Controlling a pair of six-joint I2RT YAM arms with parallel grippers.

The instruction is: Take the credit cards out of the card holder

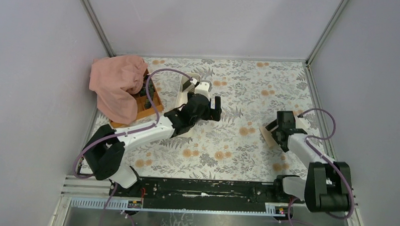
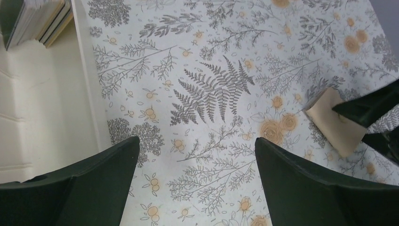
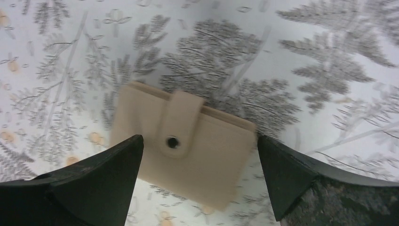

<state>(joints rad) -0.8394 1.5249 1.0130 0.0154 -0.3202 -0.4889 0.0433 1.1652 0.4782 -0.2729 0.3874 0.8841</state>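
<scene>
Status: My right gripper [image 3: 200, 139] is fully open and holds nothing. Its fingers stand one on each side of the card holder [image 3: 183, 146], above it. The card holder lies flat on the tabletop [image 1: 249, 89], tan cover up, closed, with its snap strap [image 3: 176, 125] fastened. My left gripper [image 2: 196, 141] is also fully open and empty. It is well away from the card holder, just beside a white tray [image 2: 42, 117]. What look like credit cards [image 2: 35, 19] are stacked in that tray. I cannot tell whether any cards are inside the closed card holder.

Hazards, as I judge them:

1. Sliding. The card holder is thin and lies flat. If I close at this height, my fingertips may pass over it. If I close too low, they may scrape the tabletop. An uneven closure would push the card holder sideways rather than clamp it.
2. Fastened strap. A grip across the cover presses the card holder shut. The strap must be released first, and one gripper alone is unlikely to do this.
3. No support. My left gripper is too far from the card holder to brace it, so a pull on the strap could drag or flip the whole card holder.
4. Spill. A sudden release of the snap could scatter any cards inside.
</scene>
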